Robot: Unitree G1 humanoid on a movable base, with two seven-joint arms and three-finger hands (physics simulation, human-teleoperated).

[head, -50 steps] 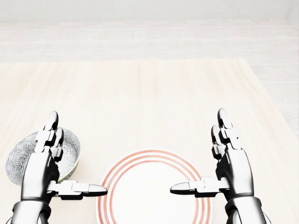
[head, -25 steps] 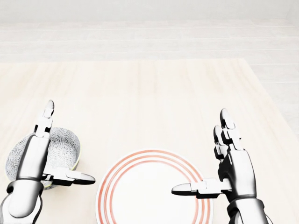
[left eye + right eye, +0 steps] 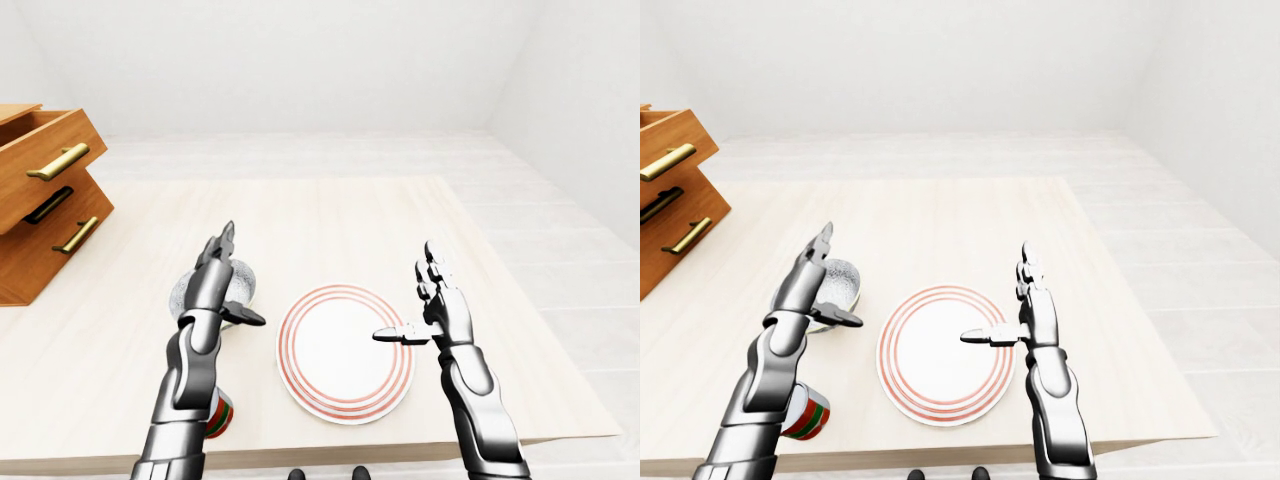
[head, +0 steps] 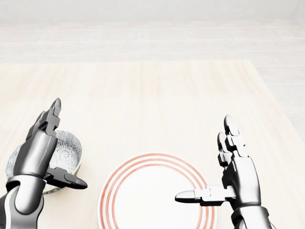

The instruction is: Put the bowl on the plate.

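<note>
The bowl (image 4: pixel 66 149) sat on the table (image 4: pixel 157 95) at the lower left of the head view, just left of the plate (image 4: pixel 119 177) and not on it. It was round and deep, its inside covered in a fine grey-and-white pattern, with a pale greenish rim. The plate was a flat white disc ringed by thin concentric red lines. The table was pale wood with a long straight grain.

The left robot hand (image 4: pixel 34 156), glossy grey metal with jointed segments, was released: its fingers stretched straight over the bowl's left side and its thumb jutted toward the plate. Whether it touched the bowl could not be told. The right robot hand (image 4: pixel 240 174) was also spread and grasping nothing, fingers pointing up the view, its thumb reaching over the plate's right rim.

In the right-eye view a small cylinder (image 3: pixel 812 416) banded red, green and white stood near the table's bottom edge, partly behind the left forearm. Wooden drawers (image 3: pixel 45 215) with brass bar handles stood at the left-eye view's left edge
</note>
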